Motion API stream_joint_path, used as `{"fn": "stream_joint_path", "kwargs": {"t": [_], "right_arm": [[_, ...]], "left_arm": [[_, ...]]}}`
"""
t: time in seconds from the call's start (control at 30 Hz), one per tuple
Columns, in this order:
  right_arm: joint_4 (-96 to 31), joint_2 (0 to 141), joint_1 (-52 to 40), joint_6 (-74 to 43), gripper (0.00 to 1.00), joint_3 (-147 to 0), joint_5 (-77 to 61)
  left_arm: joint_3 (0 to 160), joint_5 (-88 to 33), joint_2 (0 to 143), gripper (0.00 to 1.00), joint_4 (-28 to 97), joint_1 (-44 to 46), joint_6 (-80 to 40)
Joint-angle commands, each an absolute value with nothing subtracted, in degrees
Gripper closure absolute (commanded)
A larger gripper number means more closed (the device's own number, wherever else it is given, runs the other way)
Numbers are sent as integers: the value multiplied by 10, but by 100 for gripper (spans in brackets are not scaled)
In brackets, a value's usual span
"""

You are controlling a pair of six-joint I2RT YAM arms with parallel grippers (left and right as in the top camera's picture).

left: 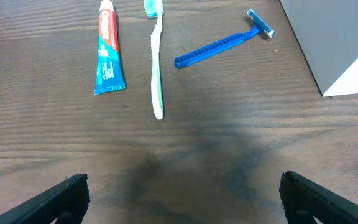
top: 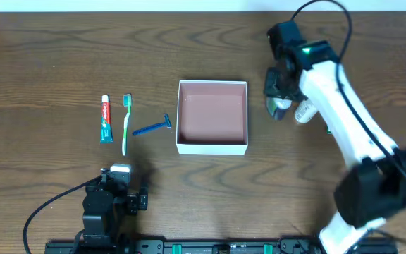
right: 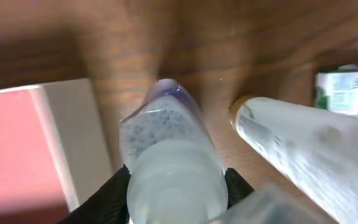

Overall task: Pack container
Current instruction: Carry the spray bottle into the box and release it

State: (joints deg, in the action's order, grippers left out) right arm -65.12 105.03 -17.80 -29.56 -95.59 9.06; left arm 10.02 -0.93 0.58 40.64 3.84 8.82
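Observation:
The container (top: 212,146), a square white box with a dusty-pink inside, sits mid-table and holds nothing; its wall shows in the right wrist view (right: 73,137) and its corner in the left wrist view (left: 347,50). My right gripper (top: 279,106) is shut on a clear bottle with a frosted cap (right: 173,155), just right of the container. A white bottle (top: 304,111) lies beside it, also in the right wrist view (right: 303,149). A toothpaste tube (top: 106,118), a toothbrush (top: 125,123) and a blue razor (top: 152,128) lie left of the container. My left gripper (left: 182,196) is open, near the front edge.
A small green-and-white item (right: 347,93) lies on the table beyond the white bottle. The right arm (top: 358,148) stretches across the right side of the table. A rail (top: 203,247) runs along the front edge.

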Motion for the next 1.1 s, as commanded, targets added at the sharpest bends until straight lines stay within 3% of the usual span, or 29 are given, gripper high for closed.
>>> {"fn": "stream_joint_path", "kwargs": {"t": [0.0, 0.17, 0.37, 0.6, 1.07], "right_arm": [[-649, 947, -201, -290, 69, -967, 106], [-639, 869, -243, -291, 75, -967, 79], [-593, 858, -330, -298, 73, -967, 73], [-552, 959, -398, -302, 71, -967, 80], [-415, 1126, -399, -271, 67, -967, 70]], "left_arm": [[91, -11, 2, 2, 408, 36, 83], [91, -10, 2, 2, 408, 36, 83], [91, -10, 2, 2, 408, 36, 83], [91, -10, 2, 2, 408, 36, 83], [91, -10, 2, 2, 408, 36, 83]]}}
